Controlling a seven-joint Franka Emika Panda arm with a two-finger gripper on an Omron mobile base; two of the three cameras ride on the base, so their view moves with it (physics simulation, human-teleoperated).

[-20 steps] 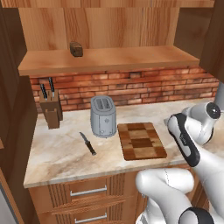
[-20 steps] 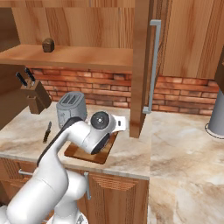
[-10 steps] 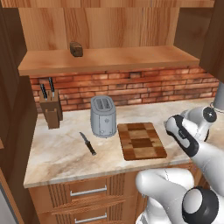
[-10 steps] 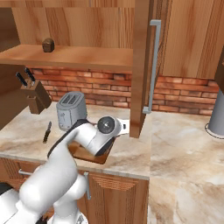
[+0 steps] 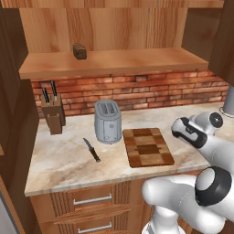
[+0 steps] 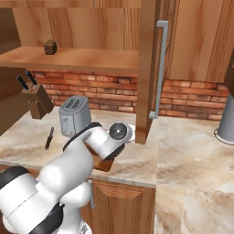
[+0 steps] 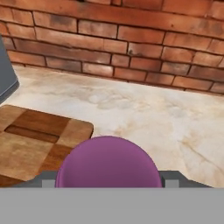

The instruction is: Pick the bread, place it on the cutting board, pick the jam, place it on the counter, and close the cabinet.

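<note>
The purple jam [image 7: 107, 164] sits between my gripper's [image 7: 109, 181] jaws, which are shut on it, low over the beige counter [image 7: 144, 118] just right of the patchwork cutting board [image 7: 39, 135]. In the left base view my hand [image 5: 188, 132] hovers right of the cutting board [image 5: 147, 147]. The dark brown bread [image 5: 79, 51] rests on the cabinet's shelf [image 5: 114, 61]. In the right base view the bread [image 6: 50, 46] shows at the shelf's left. The cabinet door [image 6: 147, 68] stands open, edge-on, with its grey bar handle [image 6: 157, 68].
A grey toaster [image 5: 108, 121] stands left of the board, with a black knife [image 5: 91, 150] lying in front of it and a knife block [image 5: 52, 116] by the brick wall. A grey cylinder [image 6: 226, 121] stands at the far right of the counter.
My hand has drifted a little to the right near the board's right edge, with the wrist turning. The jam stays in the grip. Nothing else has moved.
</note>
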